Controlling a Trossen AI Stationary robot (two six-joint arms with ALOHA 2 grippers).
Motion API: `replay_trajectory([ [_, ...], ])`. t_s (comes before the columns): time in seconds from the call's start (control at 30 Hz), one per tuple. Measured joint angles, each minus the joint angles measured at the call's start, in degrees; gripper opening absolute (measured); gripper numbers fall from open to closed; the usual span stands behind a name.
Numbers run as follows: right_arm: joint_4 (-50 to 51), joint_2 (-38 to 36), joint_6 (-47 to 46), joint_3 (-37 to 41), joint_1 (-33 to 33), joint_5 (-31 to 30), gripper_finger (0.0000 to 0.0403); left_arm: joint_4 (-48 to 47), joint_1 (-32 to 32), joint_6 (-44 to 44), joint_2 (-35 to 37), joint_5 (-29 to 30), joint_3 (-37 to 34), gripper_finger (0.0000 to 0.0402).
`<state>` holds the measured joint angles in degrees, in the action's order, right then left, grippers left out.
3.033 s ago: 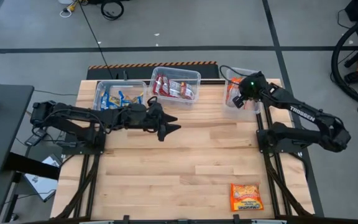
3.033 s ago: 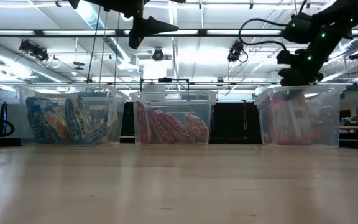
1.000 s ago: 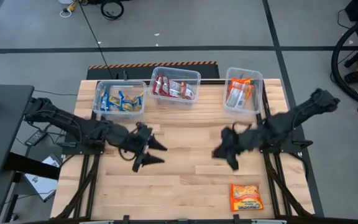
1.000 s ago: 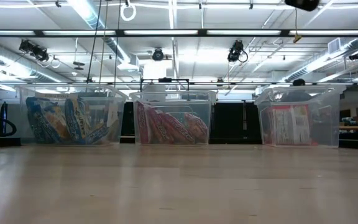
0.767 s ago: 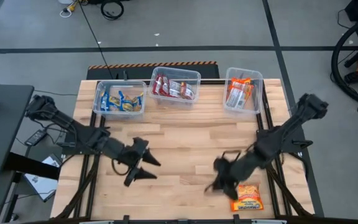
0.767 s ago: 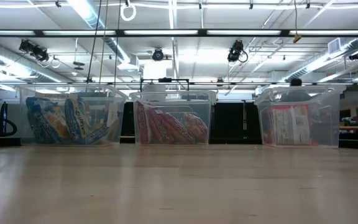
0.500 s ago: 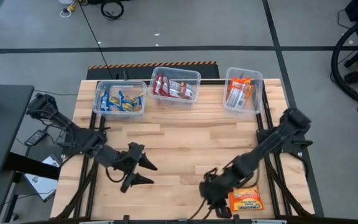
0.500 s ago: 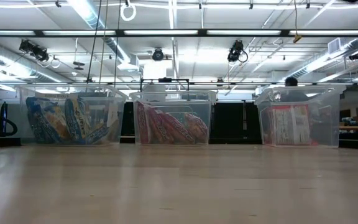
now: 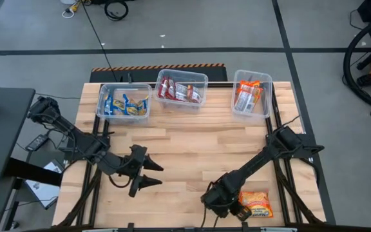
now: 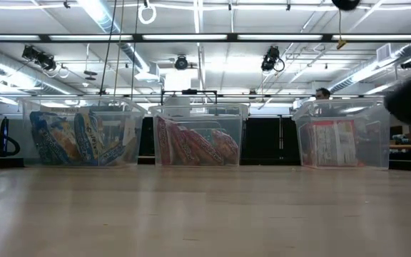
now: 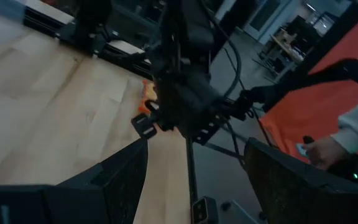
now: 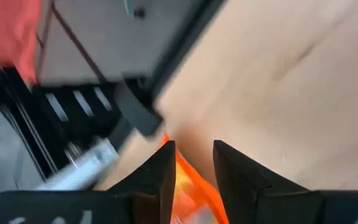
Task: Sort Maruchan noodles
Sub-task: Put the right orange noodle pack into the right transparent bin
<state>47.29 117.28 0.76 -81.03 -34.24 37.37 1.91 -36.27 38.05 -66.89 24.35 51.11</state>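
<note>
Right gripper point(image 9: 236, 207) low at table's point(image 9: 192, 154) front edge, just beside orange packet point(image 9: 256, 202); fingers partly apart, nothing held. Left gripper point(image 9: 148, 175) wide open, empty, over front-left of table. Other packets sorted in three tubs point(image 9: 183, 88) along back edge.

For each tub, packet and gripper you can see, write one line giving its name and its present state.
Left tub: holds blue-yellow packets.
Middle tub: holds red packets.
Right tub: holds orange packets.
Loose orange packet: flat on the table near its front edge.
Left gripper: open, empty, above the table.
Right gripper: slightly open, beside the loose packet.
</note>
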Motion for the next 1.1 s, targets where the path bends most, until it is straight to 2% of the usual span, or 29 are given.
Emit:
replay_trajectory([
  [0.1,4.25,1.57,6.84,-0.02,-0.03,-1.48,0.0119,-0.01,0.02,0.02,0.00,1.64,0.00,0.0270],
  [0.37,13.31,3.59,16.81,0.09,0.27,-0.76,0.0162,-0.05,0.09,0.24,0.00,3.92,0.00,0.0270],
  [0.6,11.28,3.57,19.90,0.57,1.53,-1.72,0.0185,-0.04,0.11,0.30,0.00,5.67,0.02,0.0270],
  [0.77,11.53,3.57,20.21,3.90,2.23,2.68,0.0185,-0.03,0.11,0.30,0.00,5.67,0.03,0.0270],
  [1.1,8.54,3.31,19.70,7.91,1.95,4.47,0.0175,-0.09,0.11,0.25,0.00,5.67,0.05,0.0270],
])
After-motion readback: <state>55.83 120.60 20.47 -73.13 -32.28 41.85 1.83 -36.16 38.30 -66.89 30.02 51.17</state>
